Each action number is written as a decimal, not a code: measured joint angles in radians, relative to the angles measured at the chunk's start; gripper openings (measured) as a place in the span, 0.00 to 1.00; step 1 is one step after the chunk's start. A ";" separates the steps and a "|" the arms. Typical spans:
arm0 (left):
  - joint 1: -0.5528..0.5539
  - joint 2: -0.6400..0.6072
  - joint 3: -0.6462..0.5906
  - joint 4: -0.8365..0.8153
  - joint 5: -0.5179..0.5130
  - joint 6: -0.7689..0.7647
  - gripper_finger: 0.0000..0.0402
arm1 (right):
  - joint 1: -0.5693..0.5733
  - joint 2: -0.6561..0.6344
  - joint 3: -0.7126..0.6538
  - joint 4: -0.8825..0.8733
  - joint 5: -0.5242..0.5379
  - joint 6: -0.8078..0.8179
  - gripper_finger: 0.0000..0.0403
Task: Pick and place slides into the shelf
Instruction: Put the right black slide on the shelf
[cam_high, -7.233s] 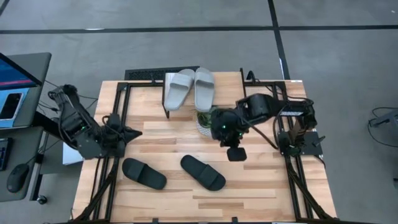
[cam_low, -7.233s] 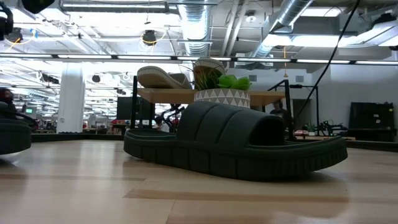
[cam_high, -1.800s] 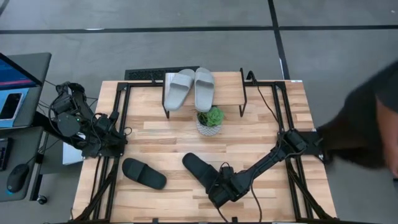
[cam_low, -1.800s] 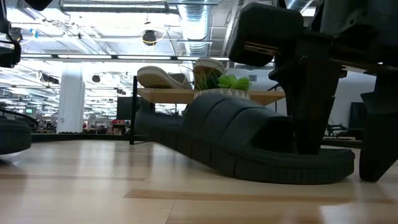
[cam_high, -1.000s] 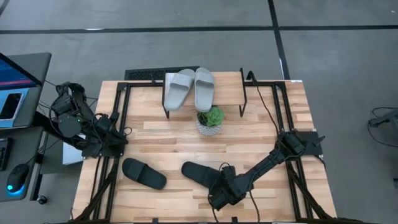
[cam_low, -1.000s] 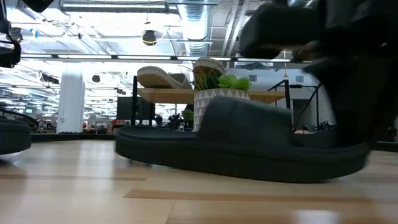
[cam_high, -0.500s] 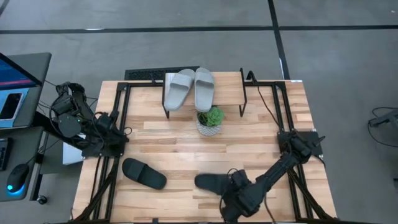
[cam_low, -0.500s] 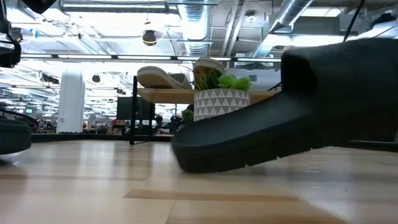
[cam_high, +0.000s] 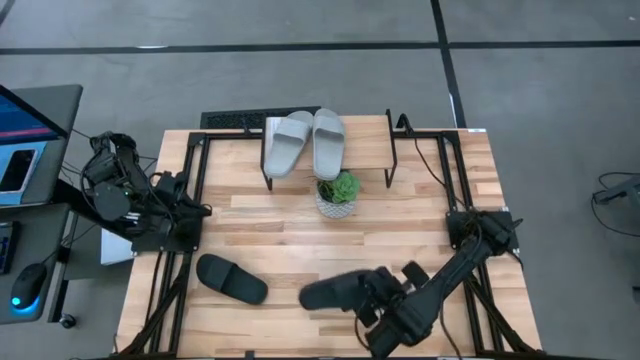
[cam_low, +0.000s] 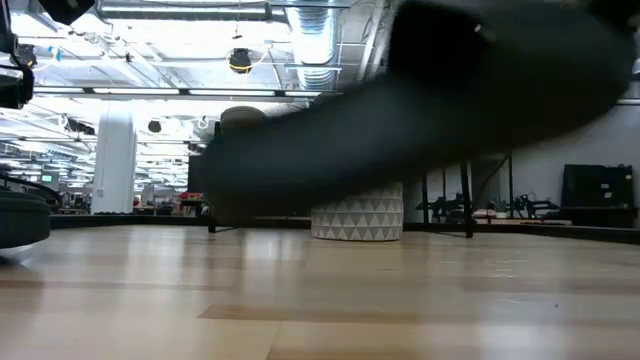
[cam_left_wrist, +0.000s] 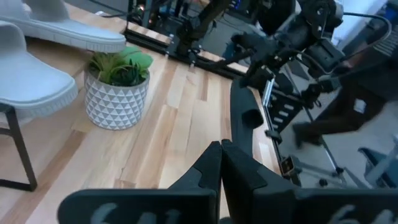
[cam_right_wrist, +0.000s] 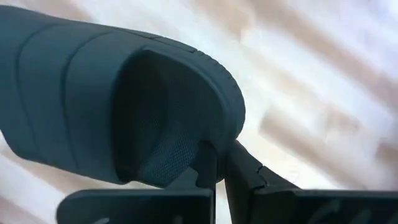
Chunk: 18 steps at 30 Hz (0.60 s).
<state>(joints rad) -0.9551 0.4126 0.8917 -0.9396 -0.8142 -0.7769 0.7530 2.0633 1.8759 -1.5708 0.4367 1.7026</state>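
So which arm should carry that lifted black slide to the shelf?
The right one, probably. Its gripper is already shut on the black slide, held off the table. The left gripper sits shut and empty at the left edge.

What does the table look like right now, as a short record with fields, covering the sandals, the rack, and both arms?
rack: at the table's far edge
grey sandals: two, side by side on the rack
plant pot: on the table, just in front of the rack
held black sandal: lifted off the table by the right tool, which is shut on its sole edge
other black sandal: flat on the table, near left
left tool: shut, empty, parked at the left edge
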 joint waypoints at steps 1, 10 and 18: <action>0.000 0.000 0.000 0.005 -0.006 -0.004 0.00 | -0.006 -0.017 0.000 0.001 0.045 -0.028 0.00; 0.000 0.045 0.000 0.020 -0.066 -0.040 0.00 | -0.050 -0.269 0.000 -0.001 0.241 -0.400 0.00; 0.000 0.127 0.000 0.018 -0.096 -0.102 0.00 | -0.055 -0.518 0.000 -0.001 0.159 -0.729 0.00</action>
<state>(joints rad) -0.9550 0.5398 0.8917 -0.9212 -0.9102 -0.8785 0.6983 1.5455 1.8763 -1.5723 0.5956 0.9741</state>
